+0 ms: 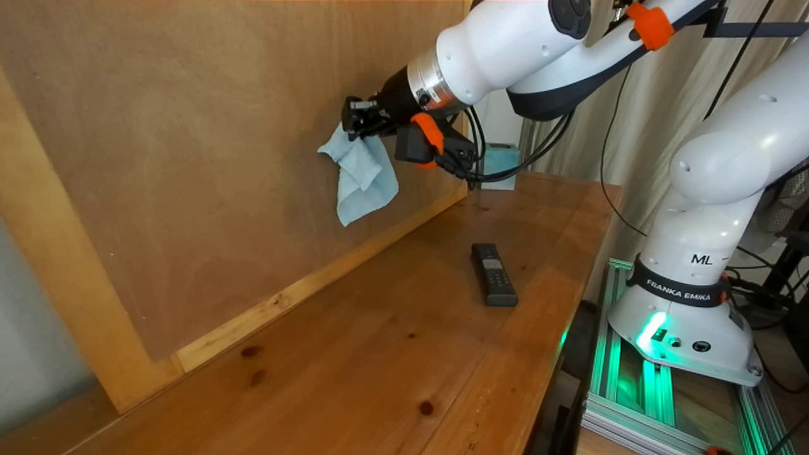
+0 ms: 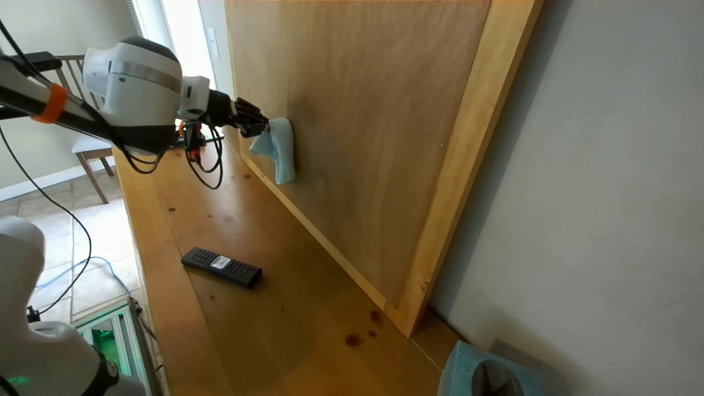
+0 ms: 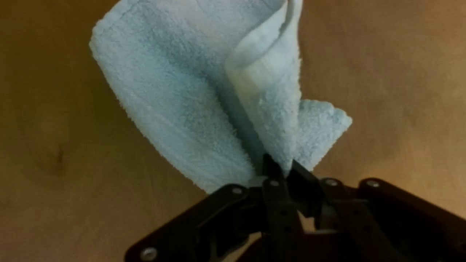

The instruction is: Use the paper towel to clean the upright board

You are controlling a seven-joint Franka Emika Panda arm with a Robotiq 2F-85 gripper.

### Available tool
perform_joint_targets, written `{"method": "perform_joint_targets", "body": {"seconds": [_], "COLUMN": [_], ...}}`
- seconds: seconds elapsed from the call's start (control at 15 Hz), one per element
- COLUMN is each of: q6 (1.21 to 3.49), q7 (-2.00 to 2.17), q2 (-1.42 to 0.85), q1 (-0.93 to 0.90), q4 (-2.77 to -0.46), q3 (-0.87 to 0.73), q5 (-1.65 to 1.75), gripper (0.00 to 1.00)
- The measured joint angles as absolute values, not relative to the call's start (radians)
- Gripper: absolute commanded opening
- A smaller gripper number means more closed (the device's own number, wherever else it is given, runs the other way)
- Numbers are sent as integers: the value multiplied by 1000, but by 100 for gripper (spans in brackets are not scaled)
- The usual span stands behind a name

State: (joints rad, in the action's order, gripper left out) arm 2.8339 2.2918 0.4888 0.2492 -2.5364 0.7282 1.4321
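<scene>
The upright board is a brown wooden panel with a lighter wood frame. It stands along the back of the table and also shows in another exterior view. A light blue towel with a terry-like surface hangs from my gripper in front of the board. My gripper is shut on a pinched fold of the towel; the rest spreads loosely, with one corner folded over. In an exterior view, the towel is close to the board; I cannot tell how much of it touches.
A black remote lies on the wooden table, in front of the board; it also shows in an exterior view. A teal tissue box stands by one end of the board. Cables loop below the wrist.
</scene>
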Motion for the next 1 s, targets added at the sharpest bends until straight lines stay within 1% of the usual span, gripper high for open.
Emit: {"method": "perform_joint_targets", "body": {"seconds": [0.27, 0.53, 1.0], "q6": [2825, 2768, 2673], "q7": [2270, 2249, 2250], "q2": [431, 377, 369], "q1": [258, 280, 297], "q4": [-2549, -2564, -2561], "q3": [733, 732, 724], "q5": [1429, 1426, 1422], "gripper": [2, 2, 2]}}
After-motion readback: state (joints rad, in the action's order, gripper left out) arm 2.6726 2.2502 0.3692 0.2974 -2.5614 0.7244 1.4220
